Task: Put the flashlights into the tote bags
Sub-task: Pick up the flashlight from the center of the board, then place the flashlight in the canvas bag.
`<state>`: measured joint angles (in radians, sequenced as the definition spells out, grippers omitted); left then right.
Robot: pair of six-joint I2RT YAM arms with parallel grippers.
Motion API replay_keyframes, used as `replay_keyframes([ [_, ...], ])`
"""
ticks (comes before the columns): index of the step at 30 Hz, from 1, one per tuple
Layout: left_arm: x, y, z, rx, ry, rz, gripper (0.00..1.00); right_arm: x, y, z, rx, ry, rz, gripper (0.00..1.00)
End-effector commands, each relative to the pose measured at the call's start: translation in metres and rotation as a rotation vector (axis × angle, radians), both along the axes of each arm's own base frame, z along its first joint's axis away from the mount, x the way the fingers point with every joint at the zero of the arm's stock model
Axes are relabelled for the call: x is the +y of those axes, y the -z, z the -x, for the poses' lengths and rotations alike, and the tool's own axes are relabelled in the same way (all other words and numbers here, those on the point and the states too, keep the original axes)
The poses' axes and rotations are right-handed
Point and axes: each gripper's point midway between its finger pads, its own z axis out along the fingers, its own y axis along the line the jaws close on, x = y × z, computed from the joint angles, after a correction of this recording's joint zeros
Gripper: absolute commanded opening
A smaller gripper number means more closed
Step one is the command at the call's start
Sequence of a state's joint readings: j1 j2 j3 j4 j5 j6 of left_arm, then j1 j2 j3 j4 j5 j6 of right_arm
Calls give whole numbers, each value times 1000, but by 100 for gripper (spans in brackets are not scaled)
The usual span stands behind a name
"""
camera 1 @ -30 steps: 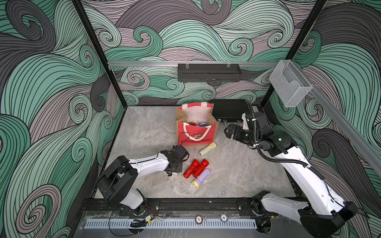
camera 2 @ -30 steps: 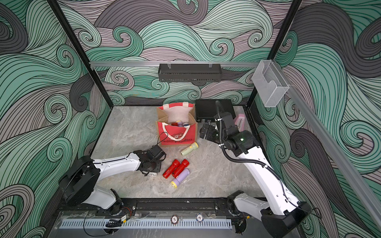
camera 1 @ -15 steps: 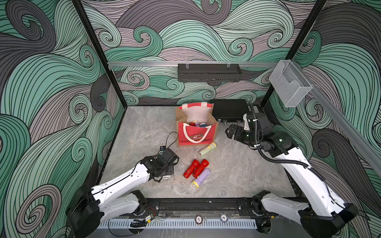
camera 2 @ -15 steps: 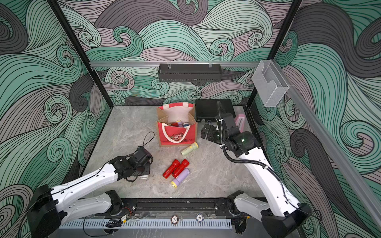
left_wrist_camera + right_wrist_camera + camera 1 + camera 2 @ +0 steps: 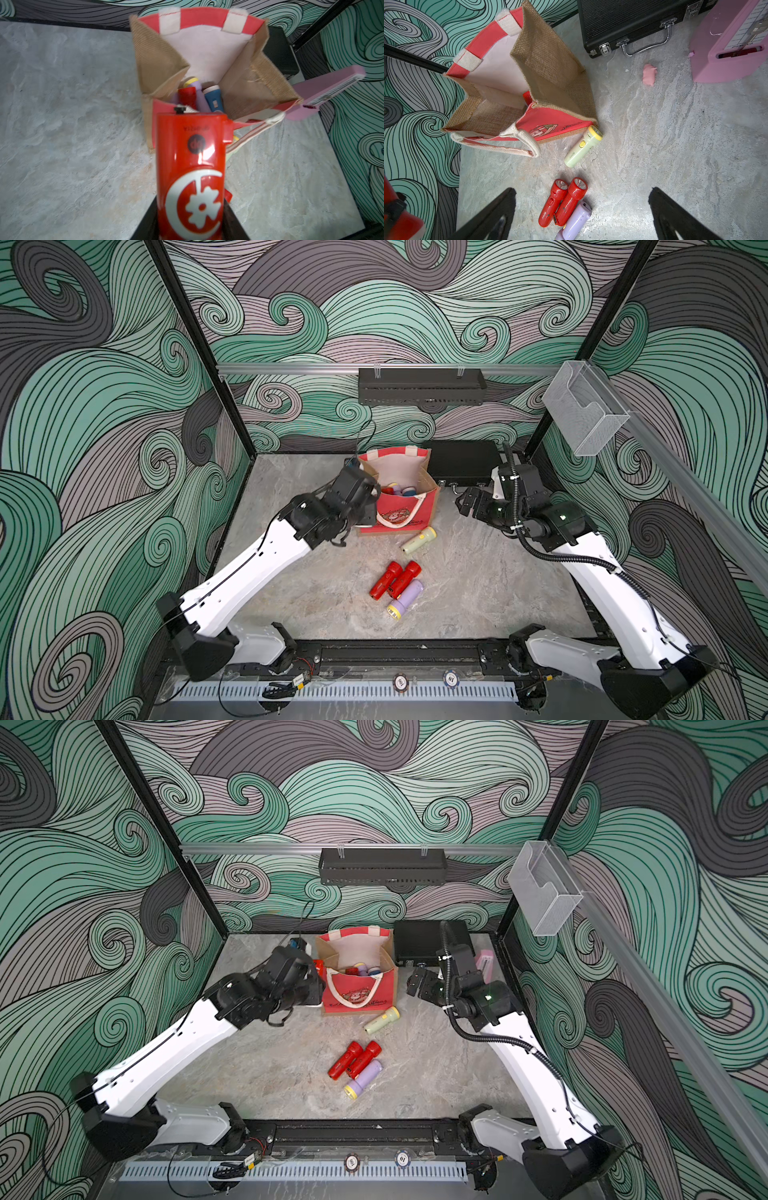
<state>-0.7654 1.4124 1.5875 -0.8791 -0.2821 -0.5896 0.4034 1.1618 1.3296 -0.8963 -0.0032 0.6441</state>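
One red flashlight [image 5: 191, 176], plain only in wrist view, is clamped by left end effector [image 5: 190, 218]; right end effector [image 5: 582, 193] gapes empty

Ahead of the left gripper [image 5: 190, 227] and its red flashlight [image 5: 190, 162] the tote bag [image 5: 158, 62] gapes, near rim close. Past the right gripper [image 5: 468, 503]: open table [image 5: 675, 145], then black case [image 5: 623, 18] and metronome [image 5: 716, 60].

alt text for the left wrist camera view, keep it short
A red flashlight, held in the jaws of the left gripper, fills the foreground and points toward the open tote bag standing on the grey marbled table. Lilac, red and blue flashlights lie inside it; a pink metronome shows beside it.
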Motion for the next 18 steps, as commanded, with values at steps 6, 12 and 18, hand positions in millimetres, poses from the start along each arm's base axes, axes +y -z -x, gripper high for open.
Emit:
replay_keyframes([
  [6, -75, -24, -72, -29, 106, 81, 0, -5, -1, 4, 0, 0, -8, 99],
  [12, -87, -5, -117, -4, 85, 69, 0, -9, -1, 7, 8, 3, 7, 100],
  [18, -80, 41, -148, 74, 22, 43, 0, -8, 1, 7, 19, 6, 6, 100],
])
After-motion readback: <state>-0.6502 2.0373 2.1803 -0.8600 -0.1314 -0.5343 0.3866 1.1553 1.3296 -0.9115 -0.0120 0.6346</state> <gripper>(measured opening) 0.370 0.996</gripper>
